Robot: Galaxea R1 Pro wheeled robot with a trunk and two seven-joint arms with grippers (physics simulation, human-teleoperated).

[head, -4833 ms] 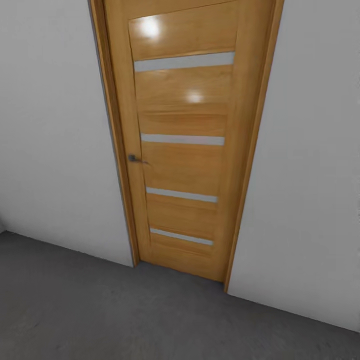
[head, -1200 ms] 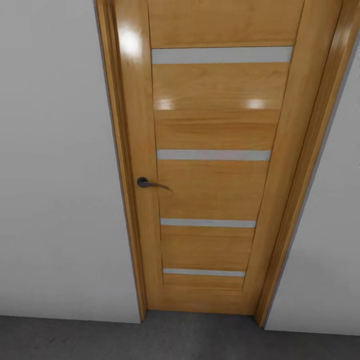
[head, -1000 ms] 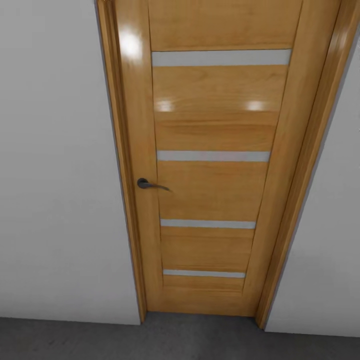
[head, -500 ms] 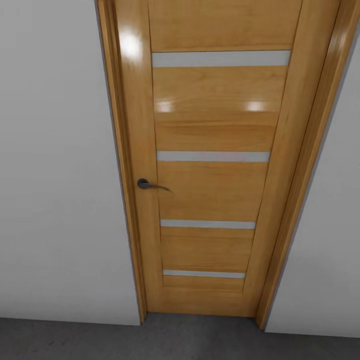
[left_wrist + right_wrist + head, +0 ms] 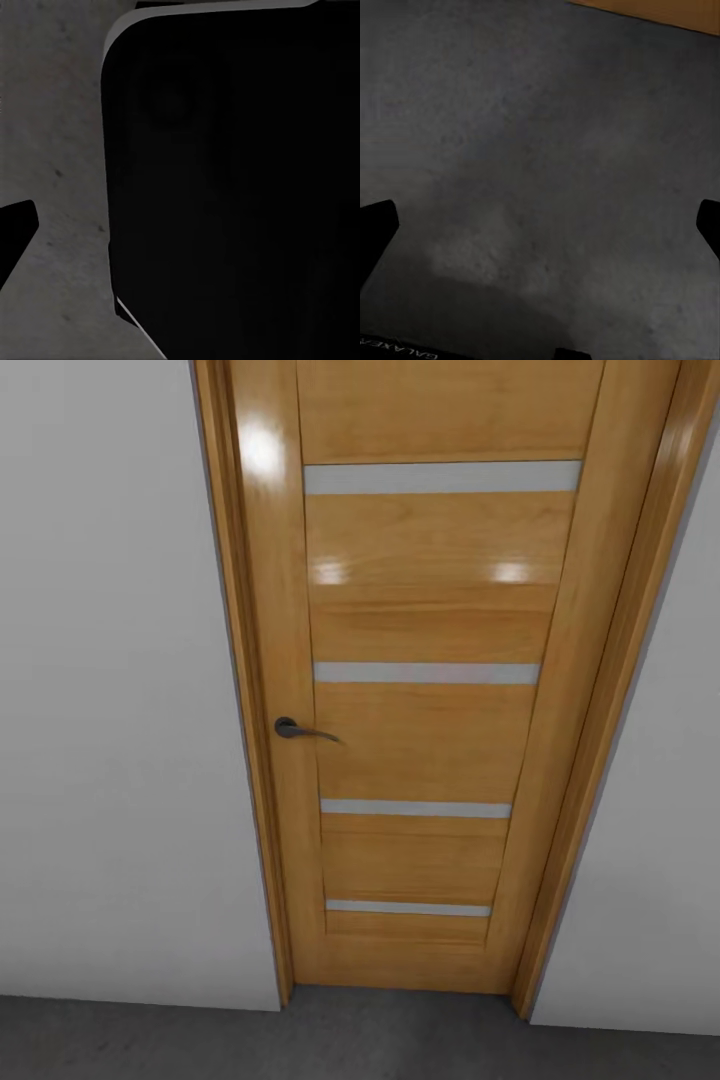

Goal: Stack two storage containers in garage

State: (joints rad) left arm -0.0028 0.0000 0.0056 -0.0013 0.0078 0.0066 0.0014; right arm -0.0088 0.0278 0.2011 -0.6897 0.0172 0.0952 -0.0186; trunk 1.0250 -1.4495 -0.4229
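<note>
One closed wooden door (image 5: 430, 690), right claw (image 5: 540, 225) spread above grey floor (image 5: 547, 135)

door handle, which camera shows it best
The head view: the dark door handle sits on the left side of the closed wooden door. The right wrist view catches just a strip of that door's wood beyond grey floor; the left wrist view shows floor and a dark shape.

The door (image 5: 430, 690) ran off the head view's top edge, a black body (image 5: 232, 180) hid most of the floor (image 5: 52, 135) in the left wrist view, and both right fingertips (image 5: 375, 225) were cut by the picture's sides.
</note>
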